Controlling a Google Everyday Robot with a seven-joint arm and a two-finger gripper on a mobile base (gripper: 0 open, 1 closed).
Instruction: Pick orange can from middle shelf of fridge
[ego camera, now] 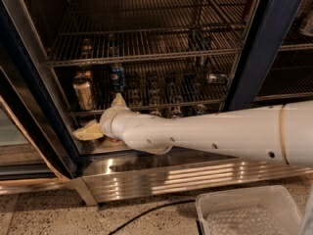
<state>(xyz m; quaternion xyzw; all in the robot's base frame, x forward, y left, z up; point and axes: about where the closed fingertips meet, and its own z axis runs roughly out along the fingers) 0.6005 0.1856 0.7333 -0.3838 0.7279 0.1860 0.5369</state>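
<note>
The orange can [84, 93] stands upright at the left end of the middle shelf [161, 88], a dark wire rack in the fridge [264, 43]. A darker amber can [83, 75] stands right behind it and a blue Pepsi can [117, 77] to its right. My white arm reaches in from the right. My gripper [92, 129] with tan tips is low at the left, just below the shelf's front rail and under the orange can, above the steel floor. It holds nothing that I can see.
An upper wire rack [146, 43] spans the cabinet above. Several glass jars [173, 84] and a lying can [215, 77] sit on the middle shelf to the right. A ribbed steel base panel [195, 176], a white bin [249, 213] and a black cable [146, 214] lie below.
</note>
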